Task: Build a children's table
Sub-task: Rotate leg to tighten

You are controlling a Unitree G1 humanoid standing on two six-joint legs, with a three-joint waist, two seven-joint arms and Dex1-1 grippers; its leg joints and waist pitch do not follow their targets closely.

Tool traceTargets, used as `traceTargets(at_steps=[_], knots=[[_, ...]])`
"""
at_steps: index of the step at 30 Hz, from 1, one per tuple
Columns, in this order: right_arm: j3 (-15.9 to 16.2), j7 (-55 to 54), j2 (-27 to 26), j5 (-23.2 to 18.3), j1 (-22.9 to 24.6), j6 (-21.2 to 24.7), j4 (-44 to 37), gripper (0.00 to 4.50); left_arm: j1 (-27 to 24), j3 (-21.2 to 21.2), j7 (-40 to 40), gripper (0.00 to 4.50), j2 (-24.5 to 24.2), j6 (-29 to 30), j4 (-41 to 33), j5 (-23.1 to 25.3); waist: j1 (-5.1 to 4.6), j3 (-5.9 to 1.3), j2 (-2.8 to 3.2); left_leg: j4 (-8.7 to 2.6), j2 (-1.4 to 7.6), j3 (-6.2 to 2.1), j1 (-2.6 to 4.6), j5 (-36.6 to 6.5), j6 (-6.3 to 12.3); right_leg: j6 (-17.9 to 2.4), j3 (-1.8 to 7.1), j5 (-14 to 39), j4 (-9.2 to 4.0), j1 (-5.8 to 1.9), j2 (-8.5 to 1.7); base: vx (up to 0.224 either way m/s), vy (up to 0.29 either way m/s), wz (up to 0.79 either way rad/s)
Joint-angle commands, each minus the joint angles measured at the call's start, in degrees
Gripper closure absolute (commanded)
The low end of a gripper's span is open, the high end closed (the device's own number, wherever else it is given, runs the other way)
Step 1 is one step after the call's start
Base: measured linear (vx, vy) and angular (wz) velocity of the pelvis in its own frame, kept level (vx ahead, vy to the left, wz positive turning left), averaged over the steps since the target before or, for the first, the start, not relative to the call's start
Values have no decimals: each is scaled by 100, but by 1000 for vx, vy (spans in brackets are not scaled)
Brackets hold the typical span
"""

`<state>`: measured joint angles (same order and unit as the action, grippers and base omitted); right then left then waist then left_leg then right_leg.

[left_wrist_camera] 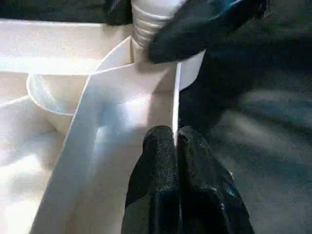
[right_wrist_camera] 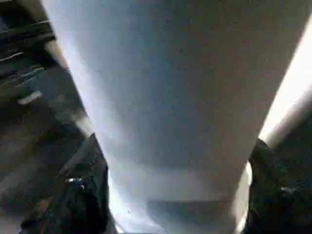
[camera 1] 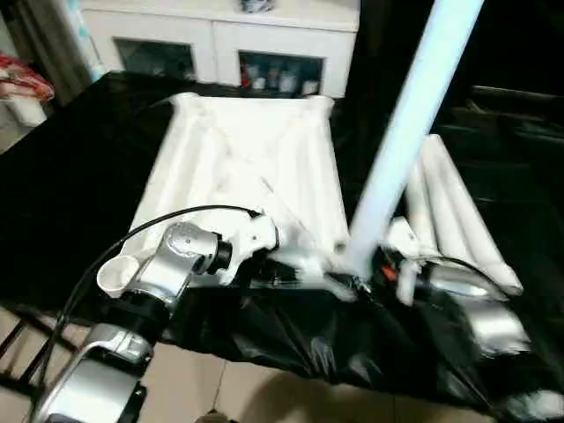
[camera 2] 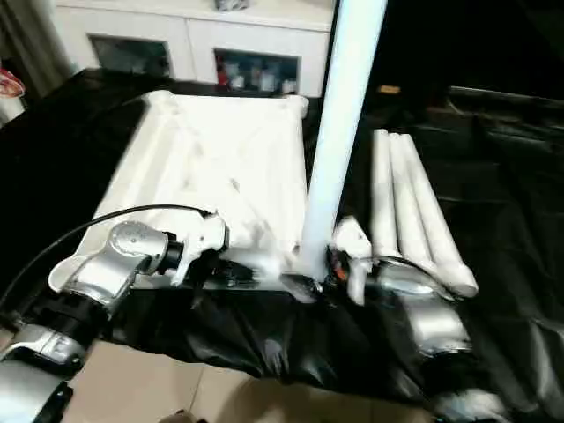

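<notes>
The white table top (camera 1: 247, 150) lies underside up on a black-covered surface. One white leg (camera 1: 405, 115) stands upright in its near right corner socket. My right gripper (camera 1: 370, 269) is shut on the base of that leg, and its black fingers (right_wrist_camera: 83, 195) press both sides of the tube. The leg's threaded end (left_wrist_camera: 146, 24) sits at the socket. My left gripper (left_wrist_camera: 174, 146) is shut on the top's thin near rim, just left of that corner. Three more legs (camera 2: 410, 211) lie side by side to the right of the top.
A white glass-door cabinet (camera 1: 220, 44) stands behind the work surface. The black cover (camera 1: 70, 194) hangs over the near edge, with tiled floor (camera 1: 220, 388) below. A black cable (camera 1: 115, 247) loops over my left forearm. A red object (camera 1: 22, 79) lies at the far left.
</notes>
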<state>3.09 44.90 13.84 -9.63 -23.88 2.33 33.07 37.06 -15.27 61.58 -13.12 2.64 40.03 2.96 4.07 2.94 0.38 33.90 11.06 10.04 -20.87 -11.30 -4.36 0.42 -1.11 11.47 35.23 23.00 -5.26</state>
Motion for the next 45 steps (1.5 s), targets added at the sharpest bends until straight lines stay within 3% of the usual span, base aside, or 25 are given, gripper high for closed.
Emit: traceTargets(at_steps=[1, 3, 5, 10, 12, 14, 15, 17, 23, 27, 34, 36, 40, 45], knots=[[252, -661, -348, 287, 2, 193, 577, 172, 247, 235, -681, 450, 364, 13, -55, -139, -15, -325, -29, -476, 130, -30, 33, -1282, -5, -1355, 100, 1212, -445, -287, -237, 0, 0, 0], [152, -923, -483, 238, -84, 250, 713, 172, 258, 255, -828, 450, 463, 59, -63, -138, -29, -333, -46, -447, 133, -6, 63, -1270, 47, -1327, 134, 1109, -464, -253, -230, 0, 0, 0], [13, -1331, -682, 189, -218, 300, 912, 172, 256, 256, -1044, 450, 614, 105, -110, -119, -46, -318, -31, -469, 125, -18, 26, -1275, 101, -1299, 130, 1134, -463, -271, -223, 0, 0, 0], [-169, -1985, -960, 242, -470, 108, 1337, 172, 107, 154, -1228, 450, 938, 190, -414, -111, -50, -357, -22, -445, 123, -12, 23, -1064, 153, -1355, 126, 705, -427, -279, -218, 0, 0, 0], [-231, -1946, -1028, 238, -527, 25, 1450, 116, 61, 106, -1201, 450, 1004, 153, -443, -123, -48, -362, -1, -434, 119, -9, 15, -937, 230, -1402, 121, 416, -401, -282, -206, 0, 0, 0], [-247, -1884, -1042, 209, -530, 40, 1447, 100, 36, 70, -1172, 450, 1009, 120, -447, -113, -50, -362, -9, -434, 120, -7, 15, -919, 290, -1451, 113, 285, -397, -292, -200, 0, 0, 0], [-183, -1894, -992, 299, -547, -78, 1454, 93, -36, 0, -1116, 450, 991, 115, -506, -99, -49, -366, 15, -430, 127, -6, 24, -931, 318, -1489, 112, 235, -393, -288, -202, 0, 0, 0], [-167, -1923, -979, 332, -555, -121, 1467, 69, -49, -9, -1118, 450, 986, 126, -524, -99, -50, -370, 7, -425, 127, -2, 26, -909, 336, -1513, 112, 157, -387, -288, -196, 0, 0, 0], [-27, -1169, -712, 265, -400, -285, 1083, 69, -120, -54, -826, 450, 831, 137, -639, -142, -36, -379, 1, -402, 129, 2, 10, -817, 462, -1555, 111, -105, -367, -313, -198, 0, 0, 0], [281, 197, -277, 8, 9, -184, 249, 69, -158, -97, -277, 450, 541, 30, -683, -205, 4, -372, -8, -391, 136, 4, 8, -791, 627, -1590, 104, -165, -364, -318, -200, 0, 0, 0], [540, 1208, 192, -173, 346, -127, -394, 69, -175, -134, 260, 450, 282, -45, -689, -284, 27, -354, -2, -418, 163, 0, 26, -1013, 522, -1603, 107, 236, -392, -289, -207, 0, 0, 0], [631, 1470, 338, -202, 444, -80, -577, 69, -174, -160, 425, 450, 199, -94, -666, -290, 87, -360, 11, -408, 168, 3, 35, -926, 544, -1585, 107, 105, -384, -295, -198, 0, 0, 0], [781, 1911, 592, -184, 615, 63, -898, 108, -173, -211, 814, 450, 32, -166, -631, -293, 119, -368, 15, -393, 169, 8, 26, -820, 573, -1627, 96, -102, -351, -297, -198, 0, 0, 0], [893, 2192, 727, -200, 732, 243, -1140, 143, -128, -232, 1105, 450, -87, -206, -584, -290, 123, -358, 15, -410, 177, 6, 27, -957, 516, -1632, 95, 91, -365, -291, -207, 0, 0, 0]])
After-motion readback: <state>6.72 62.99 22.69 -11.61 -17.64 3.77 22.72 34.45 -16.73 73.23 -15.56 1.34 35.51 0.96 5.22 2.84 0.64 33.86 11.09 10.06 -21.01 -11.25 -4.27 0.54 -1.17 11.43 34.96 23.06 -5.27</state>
